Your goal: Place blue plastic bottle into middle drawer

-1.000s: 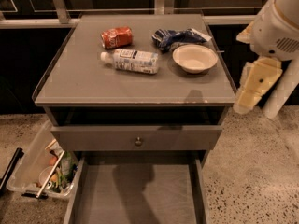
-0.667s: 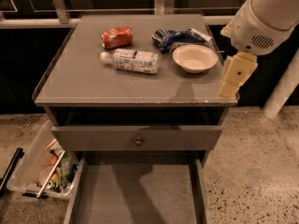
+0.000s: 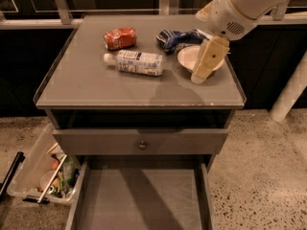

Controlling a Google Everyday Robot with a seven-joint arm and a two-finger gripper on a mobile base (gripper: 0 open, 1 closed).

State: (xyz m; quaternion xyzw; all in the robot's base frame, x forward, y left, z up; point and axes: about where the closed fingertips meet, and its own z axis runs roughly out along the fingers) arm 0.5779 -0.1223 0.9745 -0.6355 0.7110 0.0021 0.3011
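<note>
The blue plastic bottle (image 3: pixel 136 62) lies on its side on the grey cabinet top, white cap pointing left. My gripper (image 3: pixel 200 74) hangs from the white arm at the upper right, pointing down over the white bowl, to the right of the bottle and apart from it. It holds nothing that I can see. The middle drawer (image 3: pixel 139 202) is pulled open at the bottom of the view, and its flat grey floor is bare.
A red soda can (image 3: pixel 120 37) lies behind the bottle. A dark blue snack bag (image 3: pixel 175 37) lies at the back right, beside the white bowl (image 3: pixel 188 57). A closed drawer front with a metal knob (image 3: pixel 142 145) sits above the open drawer. A clear bin of clutter (image 3: pixel 45 171) stands on the floor at the left.
The arm has swung left from beside the cabinet's right edge to above the top, and the gripper now hangs over the white bowl. The objects have not moved.
</note>
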